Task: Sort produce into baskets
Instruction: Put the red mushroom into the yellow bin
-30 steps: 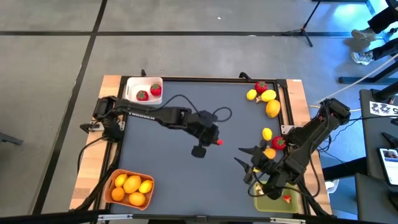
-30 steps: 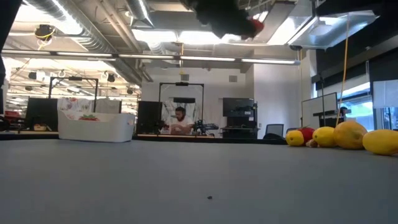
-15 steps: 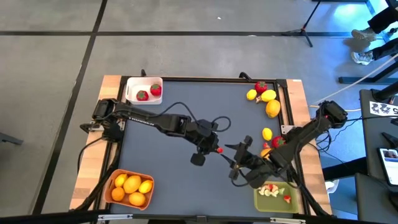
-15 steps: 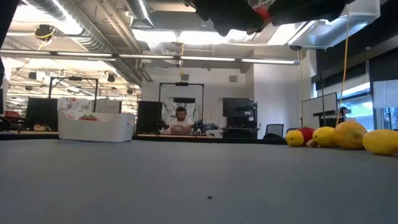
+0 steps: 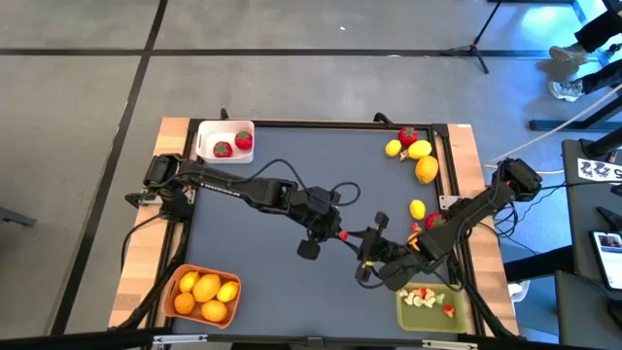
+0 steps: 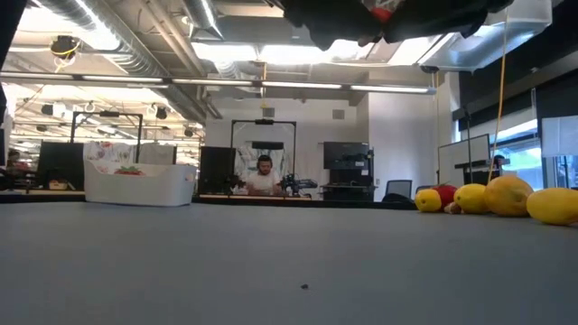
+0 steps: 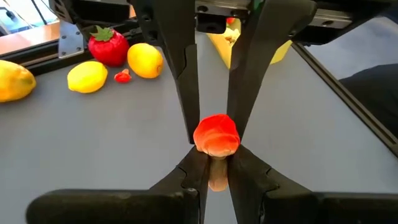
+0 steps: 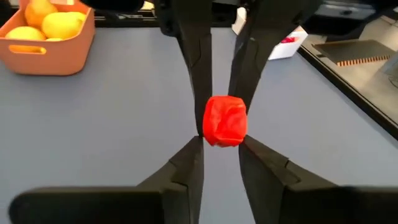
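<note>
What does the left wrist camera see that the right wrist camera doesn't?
Only the left wrist view shows loose lemons, a strawberry and the olive-green bin. Only the right wrist view shows the orange bin holding citrus, and the white bin. Both show the same small red piece pinched between the left hand and the right hand, above the grey table.

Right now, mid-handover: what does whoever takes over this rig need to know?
Left gripper: shut on the small red toy piece, above mid-table.
Right gripper: fingers meet the same piece, apparently gripping.
Done: two strawberries in the white square bin; lemons and oranges in the orange rectangular bin; pale and red bits in the olive-green bin.
Left: finish the handover; sort the loose lemons and strawberries along the right edge.
</note>
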Robot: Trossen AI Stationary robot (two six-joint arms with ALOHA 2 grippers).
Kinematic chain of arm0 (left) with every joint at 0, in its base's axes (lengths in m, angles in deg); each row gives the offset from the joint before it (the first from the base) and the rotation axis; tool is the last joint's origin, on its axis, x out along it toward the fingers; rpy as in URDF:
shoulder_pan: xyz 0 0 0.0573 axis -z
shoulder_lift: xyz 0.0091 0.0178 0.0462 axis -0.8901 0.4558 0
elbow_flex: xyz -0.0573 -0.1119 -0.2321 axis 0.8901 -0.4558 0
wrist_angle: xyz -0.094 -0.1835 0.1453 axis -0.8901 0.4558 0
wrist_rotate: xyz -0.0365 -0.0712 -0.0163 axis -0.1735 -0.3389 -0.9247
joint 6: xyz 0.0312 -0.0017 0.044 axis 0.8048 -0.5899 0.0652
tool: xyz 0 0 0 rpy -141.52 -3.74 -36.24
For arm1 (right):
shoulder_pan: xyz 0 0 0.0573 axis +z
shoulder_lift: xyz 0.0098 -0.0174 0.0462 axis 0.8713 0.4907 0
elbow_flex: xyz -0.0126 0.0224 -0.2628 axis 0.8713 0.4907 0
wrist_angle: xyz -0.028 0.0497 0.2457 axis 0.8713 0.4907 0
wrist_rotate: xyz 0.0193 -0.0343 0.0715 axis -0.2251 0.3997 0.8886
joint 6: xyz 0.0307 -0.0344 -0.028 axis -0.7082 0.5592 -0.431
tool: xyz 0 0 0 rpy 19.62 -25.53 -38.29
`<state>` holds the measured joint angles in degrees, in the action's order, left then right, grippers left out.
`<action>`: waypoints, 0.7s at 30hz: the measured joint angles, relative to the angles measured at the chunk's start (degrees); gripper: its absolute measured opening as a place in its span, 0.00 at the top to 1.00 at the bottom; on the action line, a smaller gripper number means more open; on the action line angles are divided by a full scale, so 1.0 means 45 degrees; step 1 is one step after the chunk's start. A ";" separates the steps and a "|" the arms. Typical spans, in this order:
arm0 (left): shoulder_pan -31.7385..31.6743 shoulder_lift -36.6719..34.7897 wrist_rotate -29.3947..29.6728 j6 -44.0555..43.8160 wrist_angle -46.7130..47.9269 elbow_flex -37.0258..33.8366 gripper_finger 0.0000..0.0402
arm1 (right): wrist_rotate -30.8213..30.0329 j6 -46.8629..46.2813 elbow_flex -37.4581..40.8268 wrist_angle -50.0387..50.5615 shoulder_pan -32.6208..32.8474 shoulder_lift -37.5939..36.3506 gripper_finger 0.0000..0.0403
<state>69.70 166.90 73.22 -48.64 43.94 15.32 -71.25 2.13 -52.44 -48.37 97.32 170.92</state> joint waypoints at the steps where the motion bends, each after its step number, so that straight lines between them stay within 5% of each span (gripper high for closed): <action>1: -0.0002 -0.0005 -0.0053 0.0000 -0.0003 0.0000 0.88 | 0.0019 0.0228 0.0002 -0.0124 0.0002 0.0000 0.76; 14: -0.0017 -0.0019 -0.0053 0.0010 0.0023 0.0000 0.88 | -0.0033 0.0854 0.0010 -0.0383 0.0000 0.0000 0.78; 21: -0.0017 -0.0019 -0.0033 0.0010 0.0039 0.0000 0.88 | -0.0039 0.0859 0.0010 -0.0310 0.0000 0.0000 0.94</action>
<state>69.63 166.81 73.07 -48.59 44.12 15.32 -71.42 5.99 -52.40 -49.77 97.32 170.92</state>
